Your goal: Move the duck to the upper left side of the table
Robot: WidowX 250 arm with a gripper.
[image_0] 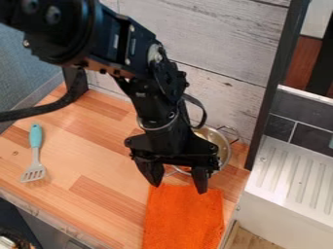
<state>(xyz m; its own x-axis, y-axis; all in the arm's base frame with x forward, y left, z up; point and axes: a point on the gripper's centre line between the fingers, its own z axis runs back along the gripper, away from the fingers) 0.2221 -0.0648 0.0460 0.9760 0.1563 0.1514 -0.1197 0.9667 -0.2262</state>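
Your gripper (179, 184) hangs with its fingers spread wide, grasping nothing. Partly behind it you see a round metal pot (224, 146); just below it in view, an orange cloth (182, 219) on the wooden bench (98, 151); well left, a turquoise-handled slotted spatula (35, 151). You cannot tell where the duck is.

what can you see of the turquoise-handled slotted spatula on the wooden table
The slotted spatula lies at the left of the view, touching only the light wooden table. Its turquoise handle points to the top of the view; below, a grey neck widens into a grey head with parallel slots, metal or plastic.
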